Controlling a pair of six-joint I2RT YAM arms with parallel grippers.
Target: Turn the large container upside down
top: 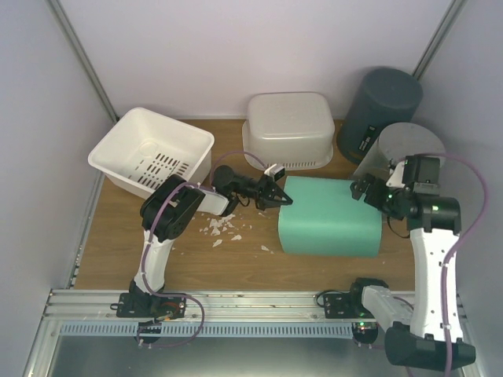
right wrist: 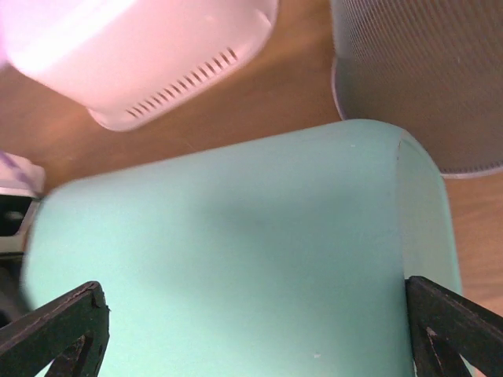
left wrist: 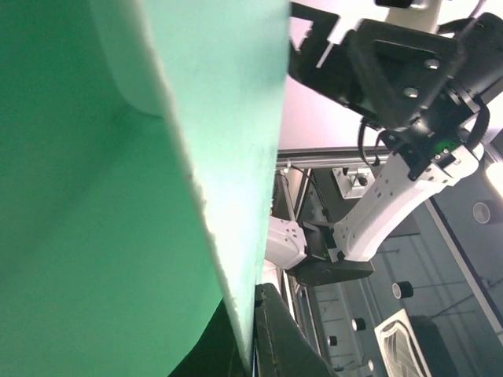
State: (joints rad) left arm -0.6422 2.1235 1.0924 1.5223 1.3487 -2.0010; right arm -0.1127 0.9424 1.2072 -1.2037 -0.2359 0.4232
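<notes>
The large container [top: 330, 218] is mint green and lies on its side in the middle of the table, its mouth facing left. My left gripper [top: 277, 193] is shut on its rim at the upper left. In the left wrist view the thin green wall [left wrist: 118, 236] runs down between the dark fingers [left wrist: 292, 345] of that gripper [left wrist: 255, 349]. My right gripper [top: 366, 188] hovers at the container's closed right end, open. In the right wrist view the green side [right wrist: 236, 251] fills the space between the wide-apart fingertips [right wrist: 454, 330] of that gripper [right wrist: 258, 334].
A white slotted basket [top: 153, 149] sits tilted at the back left. An upturned white tub [top: 289, 129] stands behind the container. A dark grey bin [top: 381, 110] and a paler grey piece [top: 409, 148] stand at the back right. White crumbs [top: 224, 228] lie left of the container.
</notes>
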